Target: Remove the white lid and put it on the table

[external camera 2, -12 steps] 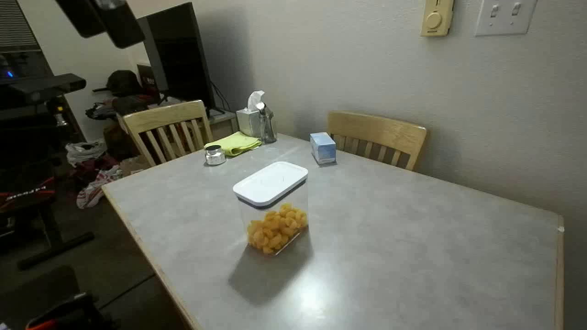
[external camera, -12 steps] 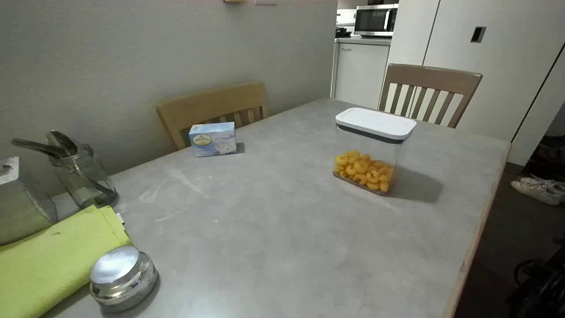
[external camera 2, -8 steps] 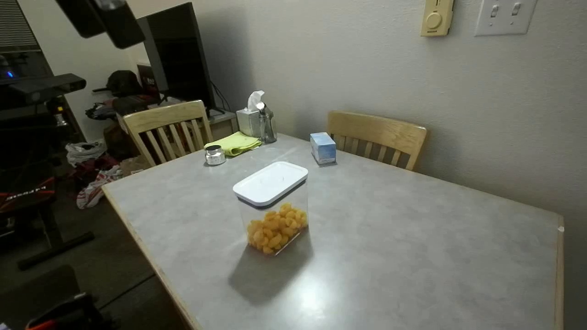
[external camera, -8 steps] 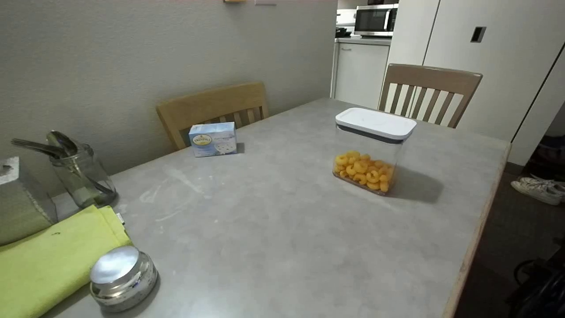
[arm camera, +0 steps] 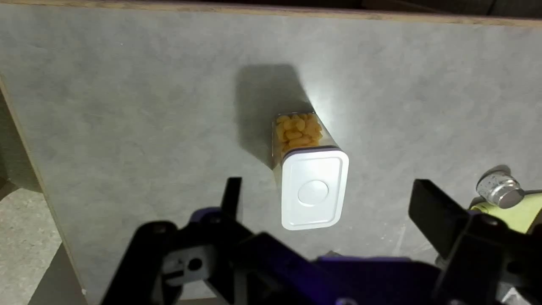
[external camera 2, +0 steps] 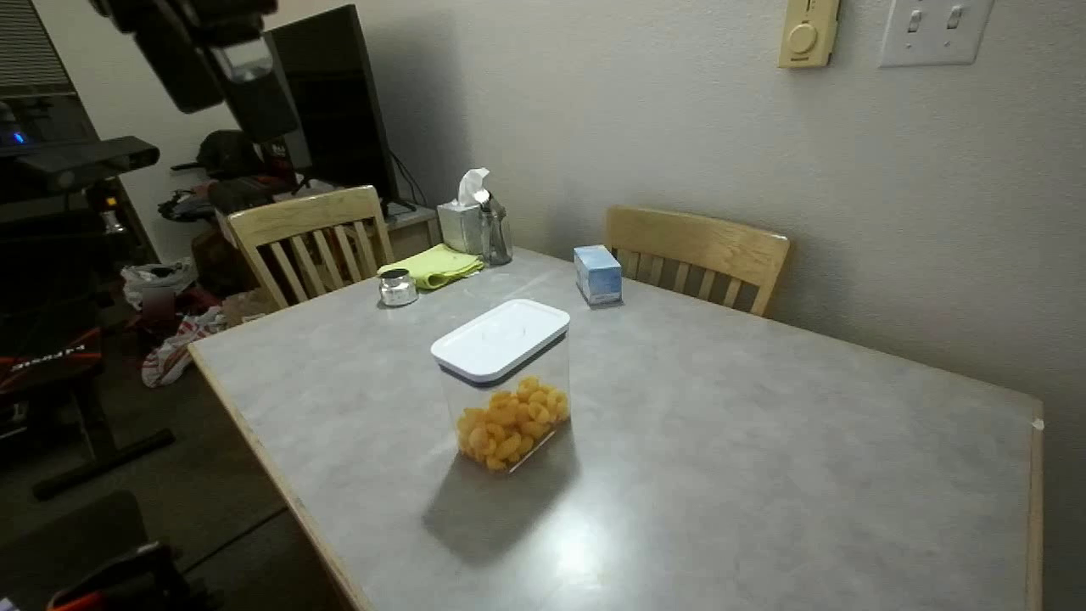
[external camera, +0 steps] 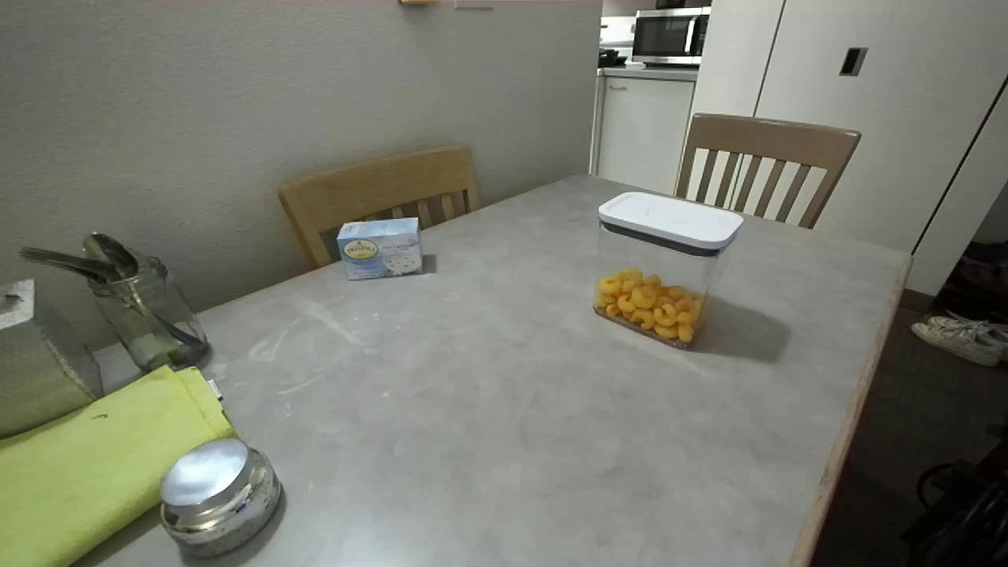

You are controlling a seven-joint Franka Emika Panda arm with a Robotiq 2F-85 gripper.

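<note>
Lid [external camera: 669, 219] and tub [external camera: 654, 258] stand as one piece on the table [external camera: 488, 394]: the lid sits flush on top, with a dark band [external camera: 661, 239] just beneath it that is probably a seal. A round disc [arm camera: 313, 193] marks the lid's centre in the wrist view; it may be a button to press first, and a straight pull could bring the tub up too, since the curls [external camera: 650, 303] inside fill only the lower part and give little ballast.

The gripper [external camera 2: 233, 114] hangs near the top of an exterior view, well apart from the lid. In the wrist view its fingers [arm camera: 438, 218] are spread wide, released and gripping nothing, most likely so that they can come down astride the lid's long sides. How high they are is hard to judge, as the gripper is dark and partly out of view there.

Farther out, the tea box [external camera: 382, 249] stands near the wall [external camera 2: 679, 127], and the pot [external camera: 220, 496] sits just beside the cloth [external camera: 102, 465], with the jar [external camera: 146, 327] and tissue box [external camera 2: 459, 229] behind. Their places on the wall side and at one end seem meant to leave working room, and none stands between fingers and lid. Chairs [external camera 2: 704, 239] are at the table's far edges; the nearest hindrance to a set-down is the tub itself.
</note>
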